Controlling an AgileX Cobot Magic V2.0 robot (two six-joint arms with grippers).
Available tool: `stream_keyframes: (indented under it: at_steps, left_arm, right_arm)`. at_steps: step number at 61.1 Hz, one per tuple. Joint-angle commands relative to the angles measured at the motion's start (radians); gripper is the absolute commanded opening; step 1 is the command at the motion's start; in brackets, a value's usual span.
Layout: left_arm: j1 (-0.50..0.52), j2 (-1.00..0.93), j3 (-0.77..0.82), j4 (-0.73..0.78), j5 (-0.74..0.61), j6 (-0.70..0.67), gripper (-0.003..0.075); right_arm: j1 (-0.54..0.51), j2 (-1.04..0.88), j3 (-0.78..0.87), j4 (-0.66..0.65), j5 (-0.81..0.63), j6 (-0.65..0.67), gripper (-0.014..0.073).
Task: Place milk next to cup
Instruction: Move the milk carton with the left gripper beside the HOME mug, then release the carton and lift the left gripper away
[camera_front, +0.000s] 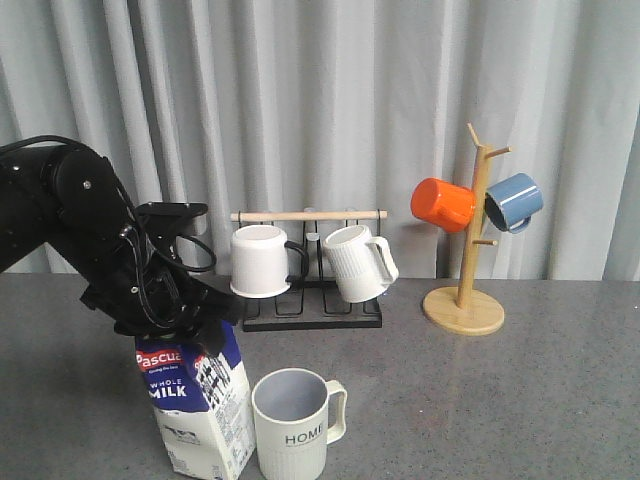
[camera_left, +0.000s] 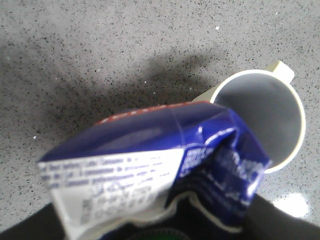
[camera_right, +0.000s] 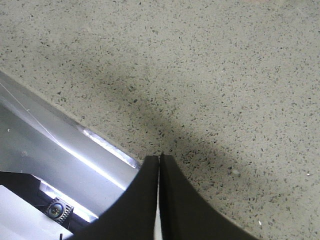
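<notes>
The milk (camera_front: 195, 400) is a blue and white carton standing at the front left of the grey table, its side close to the cup (camera_front: 292, 425), a pale ribbed mug marked "HOME" with its handle to the right. My left gripper (camera_front: 178, 318) sits on the carton's top and is half open at the gable. In the left wrist view the milk (camera_left: 150, 160) fills the foreground with a sliver of green cap at the picture's edge, and the cup's (camera_left: 260, 110) open mouth lies just beyond it. My right gripper (camera_right: 160, 157) is shut and empty over bare tabletop; it does not show in the front view.
A black mug rack (camera_front: 310, 310) with a wooden bar stands behind, holding a white mug with black handle (camera_front: 262, 260) and a white ribbed mug (camera_front: 358, 262). A wooden mug tree (camera_front: 468, 300) at the right carries an orange mug (camera_front: 443, 204) and a blue mug (camera_front: 514, 200). A metal table edge (camera_right: 60, 145) runs beside my right gripper.
</notes>
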Motion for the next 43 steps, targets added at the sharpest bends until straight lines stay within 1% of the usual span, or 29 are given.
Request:
stream_keyframes:
  at_steps: [1,6,9,12,16,25,32,37,43]
  left_arm:
    - [-0.006,-0.063,-0.029,-0.042,-0.011,-0.01,0.0486]
    - [-0.006,-0.072,-0.029,-0.045,-0.011,-0.01,0.0566]
    - [-0.006,-0.079,-0.029,-0.045,-0.011,-0.01,0.0597]
    - [-0.006,-0.086,-0.029,-0.043,-0.011,-0.01,0.0621]
    - [-0.006,-0.098,-0.029,-0.043,-0.011,-0.01,0.063]
    - [-0.006,-0.132,-0.029,-0.043,-0.011,-0.01,0.0623]
    - [-0.006,-0.18,-0.029,-0.044,-0.011,-0.012,0.0601]
    - [-0.006,-0.228,-0.029,-0.044,-0.011,-0.012,0.0566]
    - [-0.006,-0.299,-0.029,-0.043,-0.011,-0.012,0.0485]
  right_arm:
    - [-0.005,0.001,-0.027,-0.008,-0.048,0.002,-0.0005]
    - [-0.005,0.001,-0.027,-0.008,-0.048,0.002,-0.0005]
    - [-0.005,0.001,-0.027,-0.008,-0.048,0.002,-0.0005]
    - [-0.005,0.001,-0.027,-0.008,-0.048,0.002,-0.0005]
    - [-0.005,0.001,-0.027,-0.008,-0.048,0.002,-0.0005]
    - [-0.005,0.001,-0.027,-0.008,-0.051,0.004,-0.0005]
    - [-0.005,0.001,-0.027,-0.008,-0.055,0.009,-0.0005]
    - [-0.005,0.001,-0.027,-0.008,-0.074,0.009,-0.0005]
    - [-0.005,0.001,-0.027,-0.008,-0.119,0.01,-0.0005]
